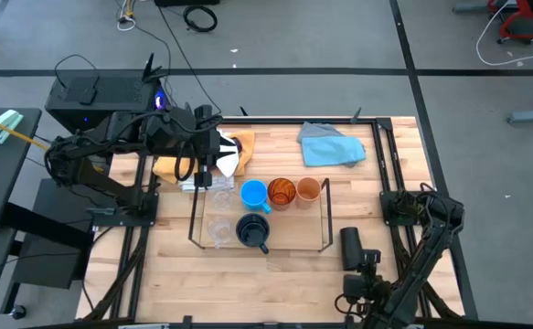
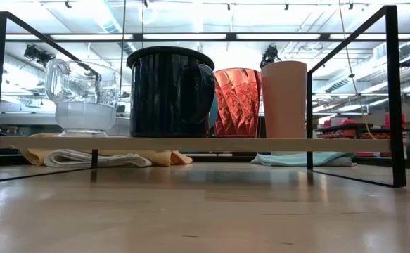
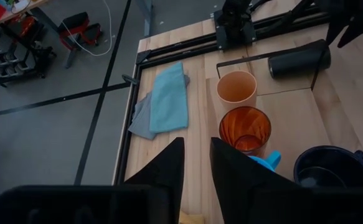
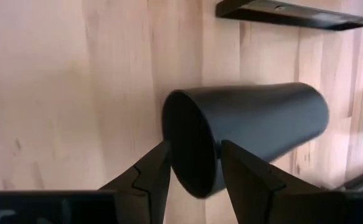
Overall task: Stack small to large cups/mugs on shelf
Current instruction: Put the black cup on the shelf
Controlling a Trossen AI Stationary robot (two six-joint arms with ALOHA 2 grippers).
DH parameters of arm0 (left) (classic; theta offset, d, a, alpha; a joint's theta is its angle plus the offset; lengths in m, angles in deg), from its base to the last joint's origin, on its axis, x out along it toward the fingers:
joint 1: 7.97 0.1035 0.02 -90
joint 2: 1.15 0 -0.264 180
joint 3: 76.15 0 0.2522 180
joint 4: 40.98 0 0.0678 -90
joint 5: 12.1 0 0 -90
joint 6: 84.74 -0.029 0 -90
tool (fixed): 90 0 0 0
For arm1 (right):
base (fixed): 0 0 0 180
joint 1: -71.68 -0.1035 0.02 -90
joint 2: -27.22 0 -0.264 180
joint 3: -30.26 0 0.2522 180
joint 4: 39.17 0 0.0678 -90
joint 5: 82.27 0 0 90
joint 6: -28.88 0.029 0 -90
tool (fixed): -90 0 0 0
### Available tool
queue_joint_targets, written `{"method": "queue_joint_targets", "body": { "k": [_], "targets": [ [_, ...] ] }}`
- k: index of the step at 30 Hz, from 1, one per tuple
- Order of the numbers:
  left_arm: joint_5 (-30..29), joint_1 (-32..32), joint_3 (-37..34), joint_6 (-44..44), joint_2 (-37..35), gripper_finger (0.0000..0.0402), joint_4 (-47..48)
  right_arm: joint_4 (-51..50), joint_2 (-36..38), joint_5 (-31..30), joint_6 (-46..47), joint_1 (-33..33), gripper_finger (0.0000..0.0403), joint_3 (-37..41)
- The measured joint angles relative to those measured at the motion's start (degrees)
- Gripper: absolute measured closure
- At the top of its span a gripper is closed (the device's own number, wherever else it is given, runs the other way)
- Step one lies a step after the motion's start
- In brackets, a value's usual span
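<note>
Shelf (image 1: 324, 215) mid-table holds light-blue mug (image 1: 253, 194), amber tumbler (image 1: 282, 192), small orange cup (image 1: 308, 190), navy mug (image 1: 251, 229), clear cups (image 1: 218, 230). Black cup (image 1: 350, 247) lies on its side just right of the shelf, rim between right gripper (image 4: 190, 163) fingers, narrowly apart. Left gripper (image 3: 197, 163) above shelf's back-left edge, fingers narrow, empty. Blue cloth (image 1: 332, 144) behind. Wooden table (image 1: 248, 283), front part bare.

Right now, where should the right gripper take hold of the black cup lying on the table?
The black cup lies on its side outside the shelf. Grip across its rim, coming from the open mouth facing the right gripper, whose open fingers already straddle that edge.
</note>
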Motion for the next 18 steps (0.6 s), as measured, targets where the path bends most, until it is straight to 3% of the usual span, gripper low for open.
{"method": "queue_joint_targets", "body": {
  "k": [11,18],
  "targets": [
    [0.0,0.0,0.0,0.66,0.0,0.0322,0.02,3.02,-0.04,0.6,2.03,1.83,0.0258,7.9],
    [-0.01,0.0,0.0,0.84,0.0,0.0319,0.04,3.16,0.34,0.24,4.4,2.8,0.0277,6.47]
  ]
}}
